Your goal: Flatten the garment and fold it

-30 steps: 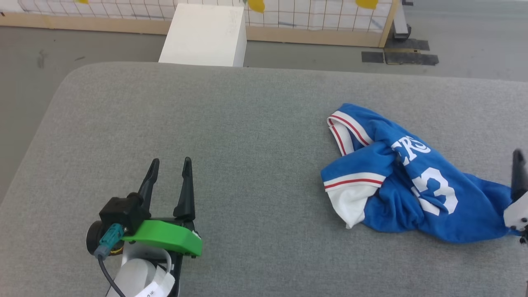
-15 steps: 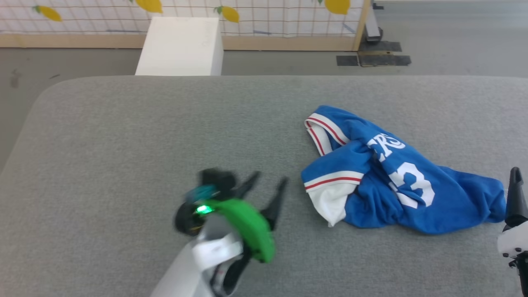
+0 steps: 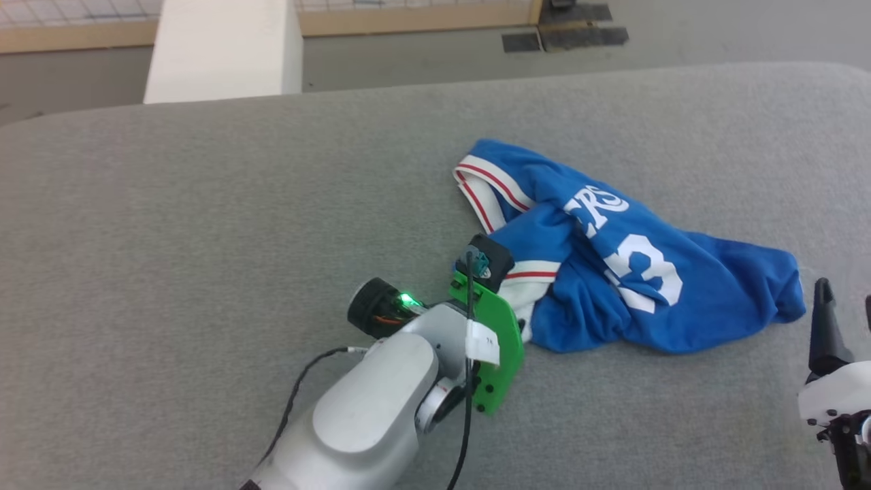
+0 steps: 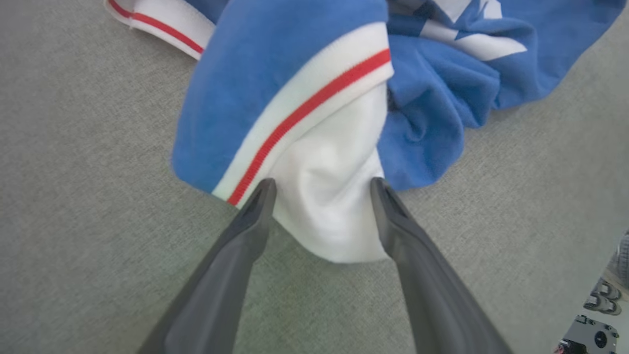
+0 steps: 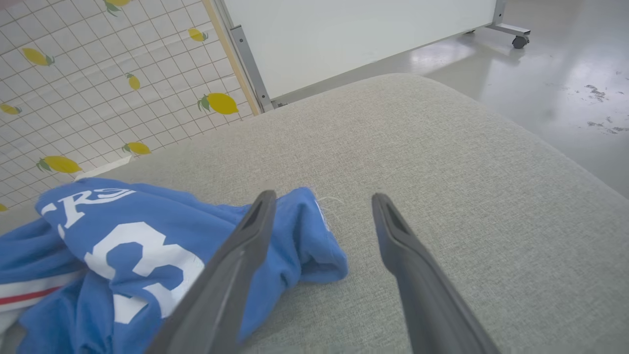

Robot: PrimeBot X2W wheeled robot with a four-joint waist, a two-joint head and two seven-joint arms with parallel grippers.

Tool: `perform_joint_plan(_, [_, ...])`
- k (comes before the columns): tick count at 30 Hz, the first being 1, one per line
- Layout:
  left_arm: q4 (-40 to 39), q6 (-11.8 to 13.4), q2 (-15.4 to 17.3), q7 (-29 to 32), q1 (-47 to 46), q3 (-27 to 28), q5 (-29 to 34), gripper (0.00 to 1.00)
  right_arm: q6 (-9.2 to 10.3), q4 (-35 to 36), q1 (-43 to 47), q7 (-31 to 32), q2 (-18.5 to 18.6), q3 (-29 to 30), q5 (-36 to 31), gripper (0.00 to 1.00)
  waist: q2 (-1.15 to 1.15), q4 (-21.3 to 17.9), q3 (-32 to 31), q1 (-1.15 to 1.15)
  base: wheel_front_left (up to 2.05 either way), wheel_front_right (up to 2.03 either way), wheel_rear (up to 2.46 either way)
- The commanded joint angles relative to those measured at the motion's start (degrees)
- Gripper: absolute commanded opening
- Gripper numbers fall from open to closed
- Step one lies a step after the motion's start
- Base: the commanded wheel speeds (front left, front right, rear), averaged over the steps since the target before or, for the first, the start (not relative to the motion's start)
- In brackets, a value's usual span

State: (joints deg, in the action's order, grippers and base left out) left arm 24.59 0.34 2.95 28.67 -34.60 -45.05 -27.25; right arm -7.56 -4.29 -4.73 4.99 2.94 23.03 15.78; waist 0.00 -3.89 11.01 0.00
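The garment, a blue jersey with a white 3, lies crumpled on the right half of the grey padded table. My left gripper is open at the garment's near-left corner. Its two fingers straddle the white panel below the red-and-white trim, and they have not closed on it. In the head view the green wrist mount hides those fingers. My right gripper stands open just right of the garment's right end, with the garment's blue end showing between its fingers.
A white box stands on the floor past the table's far edge. The table's rounded right corner drops to a shiny floor. A lemon-patterned panel and a white board stand behind.
My left arm has swung right across the table to the garment's white corner. The head camera has shifted too. The right gripper stays beside the garment's right end.
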Motion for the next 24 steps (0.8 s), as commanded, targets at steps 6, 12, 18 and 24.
perform_joint_plan(6, [6.4, -0.2, -0.1, 0.7, -2.0, -2.9, 0.1, 0.21, 0.08, -2.1, -1.6, -1.8, -0.1, -1.2, 1.0, 1.0, 0.0, -3.1, 3.5, 0.0, 0.0, 0.0, 0.0])
perform_joint_plan(12, [6.7, -1.1, -0.1, -1.4, -2.2, -2.7, -3.8, 0.0, 0.08, -3.5, -1.7, -2.7, -0.1, -1.1, 0.5, 1.0, 0.0, -1.7, 3.3, 0.0, 0.0, 0.0, 0.0])
perform_joint_plan(18, [2.1, 0.9, 1.7, -5.1, -1.8, 2.9, -7.4, 0.0, 0.08, -4.3, -1.0, -2.5, -0.1, -0.7, -0.9, 1.0, 0.0, 2.3, 0.6, 0.0, 0.0, 0.0, 0.0])
perform_joint_plan(24, [-9.0, 8.0, 8.6, -8.0, 2.1, 11.8, -9.7, 0.0, 0.08, -4.8, -0.6, -1.8, -0.1, -1.2, -0.1, 1.0, 0.0, 7.1, -2.3, 0.0, 0.0, 0.0, 0.0])
